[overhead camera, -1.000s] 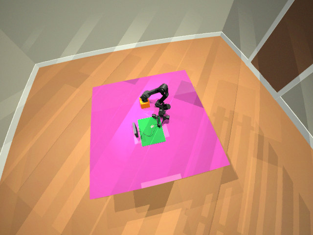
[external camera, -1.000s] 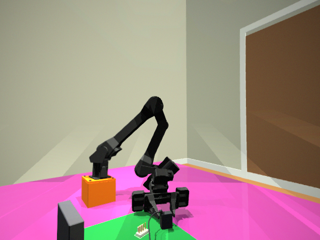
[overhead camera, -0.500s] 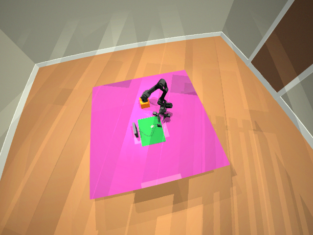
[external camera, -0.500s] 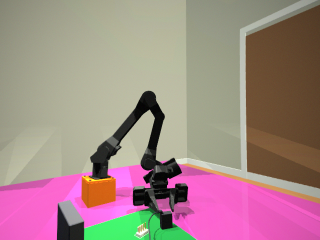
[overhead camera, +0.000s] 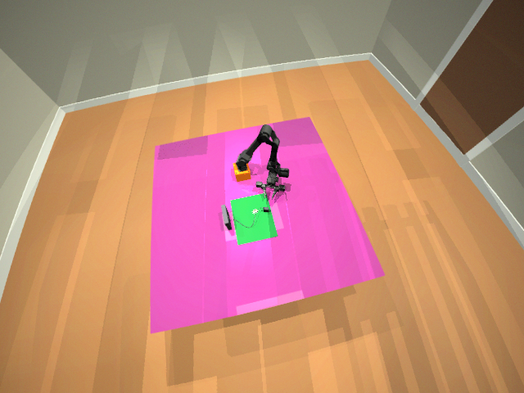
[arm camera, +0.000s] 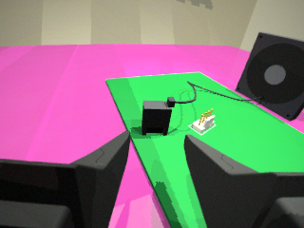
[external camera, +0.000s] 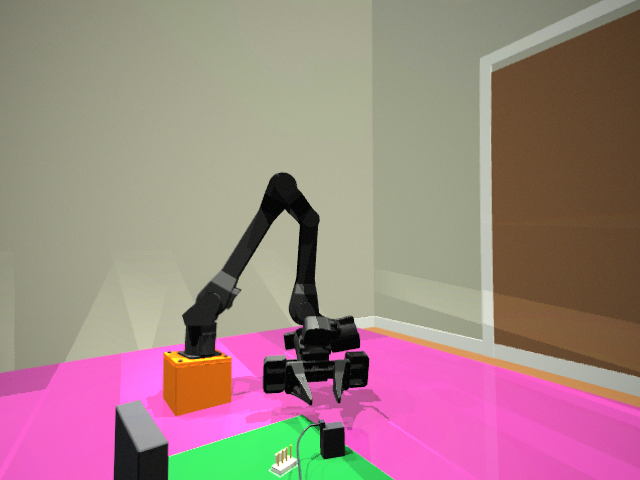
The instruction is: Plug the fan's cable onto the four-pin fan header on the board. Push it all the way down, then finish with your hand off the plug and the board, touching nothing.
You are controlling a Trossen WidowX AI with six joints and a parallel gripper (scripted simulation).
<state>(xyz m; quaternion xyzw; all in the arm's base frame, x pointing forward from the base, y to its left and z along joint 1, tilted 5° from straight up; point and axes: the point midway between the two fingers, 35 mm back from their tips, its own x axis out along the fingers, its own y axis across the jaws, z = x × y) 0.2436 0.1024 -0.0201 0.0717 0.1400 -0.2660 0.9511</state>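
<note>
One gripper (overhead camera: 273, 195) (external camera: 325, 401) (arm camera: 157, 138), jaws parted partway, nothing held between. Beyond it, one black plug (overhead camera: 266, 209) (external camera: 332, 440) (arm camera: 157, 117), set upright near the green board's edge (overhead camera: 254, 228) (external camera: 217, 465) (arm camera: 166, 85), apart from the white four-pin header (overhead camera: 255, 211) (external camera: 283, 466) (arm camera: 203, 123). Farthest, one dark fan (overhead camera: 226, 217) (external camera: 140, 439) (arm camera: 275, 74), stood on its side.
</note>
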